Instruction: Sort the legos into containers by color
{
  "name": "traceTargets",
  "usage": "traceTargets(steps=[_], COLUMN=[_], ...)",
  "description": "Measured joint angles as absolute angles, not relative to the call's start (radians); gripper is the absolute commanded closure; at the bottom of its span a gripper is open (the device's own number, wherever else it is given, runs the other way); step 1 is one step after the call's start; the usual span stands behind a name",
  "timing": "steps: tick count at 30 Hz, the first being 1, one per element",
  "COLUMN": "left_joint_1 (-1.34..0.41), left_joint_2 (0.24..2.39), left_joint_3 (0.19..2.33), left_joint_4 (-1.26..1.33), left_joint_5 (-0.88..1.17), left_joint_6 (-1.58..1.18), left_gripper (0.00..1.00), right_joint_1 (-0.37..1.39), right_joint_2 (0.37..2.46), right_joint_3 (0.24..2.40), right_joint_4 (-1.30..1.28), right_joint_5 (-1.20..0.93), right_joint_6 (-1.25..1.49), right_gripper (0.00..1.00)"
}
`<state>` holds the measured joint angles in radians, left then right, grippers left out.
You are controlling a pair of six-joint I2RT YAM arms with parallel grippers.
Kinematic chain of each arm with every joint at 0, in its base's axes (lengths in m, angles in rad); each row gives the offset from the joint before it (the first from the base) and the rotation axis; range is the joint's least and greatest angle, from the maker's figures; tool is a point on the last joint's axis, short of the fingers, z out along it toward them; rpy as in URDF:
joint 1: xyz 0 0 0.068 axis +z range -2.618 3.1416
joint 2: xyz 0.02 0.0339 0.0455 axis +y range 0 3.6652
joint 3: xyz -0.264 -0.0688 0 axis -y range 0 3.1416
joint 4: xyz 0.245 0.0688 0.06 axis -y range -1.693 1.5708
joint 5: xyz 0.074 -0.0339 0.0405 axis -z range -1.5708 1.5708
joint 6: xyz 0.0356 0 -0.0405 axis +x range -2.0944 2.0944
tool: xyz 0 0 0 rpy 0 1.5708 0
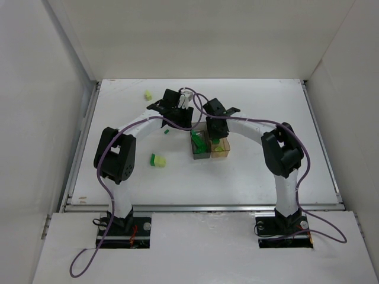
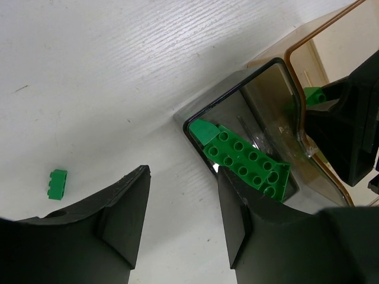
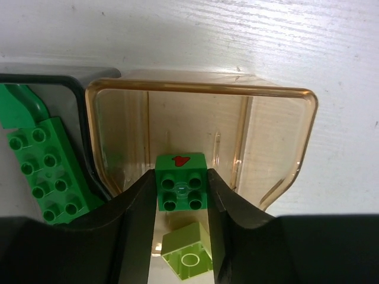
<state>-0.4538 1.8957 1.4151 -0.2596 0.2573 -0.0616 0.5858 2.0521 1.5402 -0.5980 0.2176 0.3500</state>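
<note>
The smoky grey container [image 1: 200,146] and the amber container [image 1: 221,148] stand side by side mid-table. My right gripper [image 3: 181,198] is shut on a dark green brick with a red mark [image 3: 181,181], held inside the amber container [image 3: 278,148], where a pale yellow-green brick [image 3: 187,255] lies. The grey container [image 2: 260,89] holds a long dark green brick [image 2: 249,163], which also shows in the right wrist view [image 3: 47,171]. My left gripper [image 2: 182,177] is open and empty over bare table beside the grey container. A small dark green brick [image 2: 57,183] lies to its left.
Loose bricks lie on the table: a pale one [image 1: 147,94] at the back left, a small dark green one [image 1: 167,132], and a dark green and pale pair [image 1: 156,160] in front of the left arm. Both grippers [image 1: 185,115] [image 1: 216,127] are close together at the containers.
</note>
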Motion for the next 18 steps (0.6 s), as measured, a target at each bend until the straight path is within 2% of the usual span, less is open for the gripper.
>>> traceTargets(steps=[11, 15, 18], left_joint_1=[-0.455, -0.456, -0.450], left_joint_2=[1.896, 1.896, 1.895], left_joint_3=[1.416, 1.438, 1.483], left_joint_4=[-0.263, -0.287, -0.309], left_joint_5=[0.249, 0.245, 0.241], left_joint_6=[-0.061, -0.061, -0.066], left_gripper=[0.54, 0.54, 0.53], right_joint_1=[0.590, 0.597, 0.602], right_joint_2=[1.989, 1.913, 1.885], right_joint_3=[1.629, 1.635, 1.628], right_joint_4=[-0.661, -0.648, -0.606], right_joint_5=[0.333, 0.292, 0.213], right_joint_6=[0.326, 0.301, 0.279], right_gripper=[1.00, 1.00, 0.95])
